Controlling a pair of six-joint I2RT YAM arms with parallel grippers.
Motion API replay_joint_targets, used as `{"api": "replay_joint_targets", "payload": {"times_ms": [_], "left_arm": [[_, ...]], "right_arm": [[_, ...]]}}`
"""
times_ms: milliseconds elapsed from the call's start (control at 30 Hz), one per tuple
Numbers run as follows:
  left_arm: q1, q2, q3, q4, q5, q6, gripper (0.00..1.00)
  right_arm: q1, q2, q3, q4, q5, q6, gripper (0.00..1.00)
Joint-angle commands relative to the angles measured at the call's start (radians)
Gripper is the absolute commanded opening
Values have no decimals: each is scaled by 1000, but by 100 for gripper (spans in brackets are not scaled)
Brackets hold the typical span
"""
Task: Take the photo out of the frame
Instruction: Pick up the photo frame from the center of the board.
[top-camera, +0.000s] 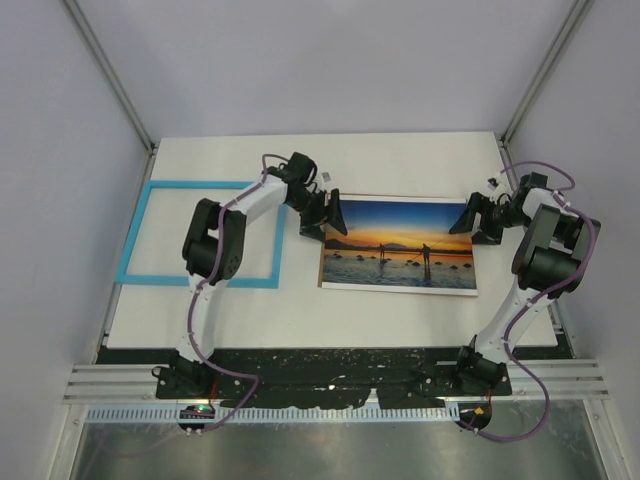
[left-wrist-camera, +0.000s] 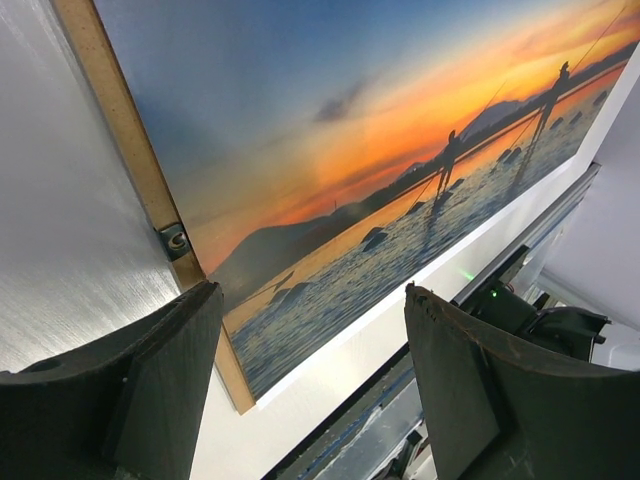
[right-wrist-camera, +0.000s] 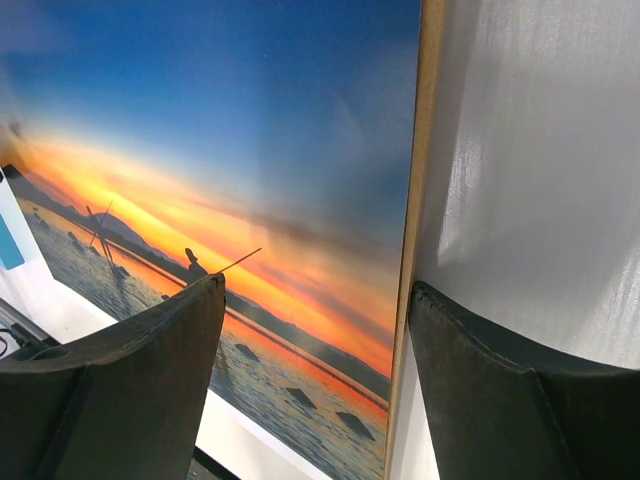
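Observation:
The photo (top-camera: 400, 243), a sunset print with a white lower border, lies flat mid-table on a brown backing board (left-wrist-camera: 120, 130). The light-blue frame (top-camera: 200, 184) lies apart on the left of the table with only bare table inside it. My left gripper (top-camera: 325, 214) hovers at the photo's left edge, open, and its jaws straddle the board's corner (left-wrist-camera: 312, 300) without touching it. My right gripper (top-camera: 482, 218) stands open at the photo's right edge. There the jaws (right-wrist-camera: 315, 290) span the board's edge, one finger (right-wrist-camera: 150, 380) over the print (right-wrist-camera: 230, 150).
A small metal clip (left-wrist-camera: 175, 240) sits on the backing board's edge. The white table (top-camera: 400, 310) ends at a dark strip and metal rails (top-camera: 330, 385) near the arm bases. Grey enclosure walls stand at the left, right and back.

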Motion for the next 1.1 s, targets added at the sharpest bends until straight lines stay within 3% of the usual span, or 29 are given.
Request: {"api": "replay_joint_targets", "payload": {"times_ms": [0,300,1067], "left_arm": [[-5,-38,-8,4,-20,4,77],[-5,-78,-36,16,-64,6,77],[-39,-26,-2,36,-17,-33,77]], "right_arm": [[1,0,2,4,-22,-8,78],[1,0,2,3,-24,-9,78],[-5,22,8,-17,-78,-14,78]]}}
